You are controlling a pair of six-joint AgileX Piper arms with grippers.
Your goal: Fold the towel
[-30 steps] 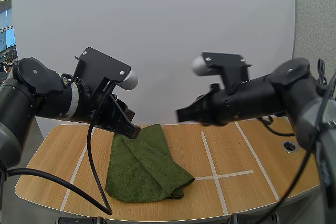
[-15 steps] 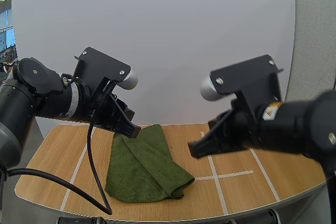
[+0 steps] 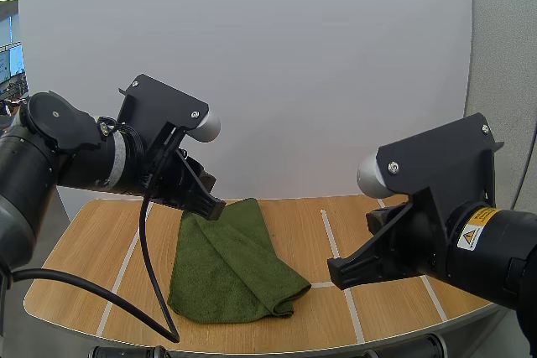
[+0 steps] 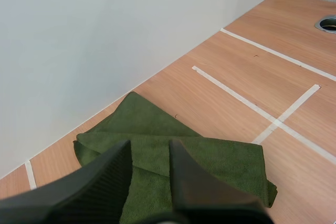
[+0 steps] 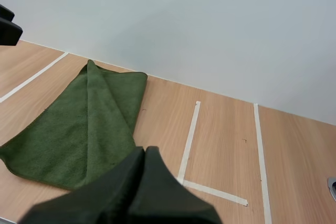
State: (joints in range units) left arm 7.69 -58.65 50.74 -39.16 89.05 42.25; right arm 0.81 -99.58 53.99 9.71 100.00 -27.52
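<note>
A dark green towel (image 3: 228, 267) lies folded on the wooden table (image 3: 84, 249), left of the middle; its folded layers overlap and narrow toward the back wall. My left gripper (image 3: 210, 204) hovers well above the towel's far corner. In the left wrist view its fingers (image 4: 149, 146) stand a little apart, open, with nothing between them and the towel (image 4: 210, 156) below. My right gripper (image 3: 336, 272) hangs above the table's front, right of the towel. Its fingers (image 5: 144, 151) lie together as one dark wedge, shut on nothing, near the towel's (image 5: 79, 124) front edge.
White tape lines (image 3: 331, 236) cross the table right of the towel. A round metal-rimmed hole (image 4: 328, 23) sits in the table far to the right. A white wall (image 3: 294, 81) stands along the table's back edge.
My right arm has drawn back from the middle of the table toward the front right and now hangs nearer the camera. The left arm and the towel have not moved.
</note>
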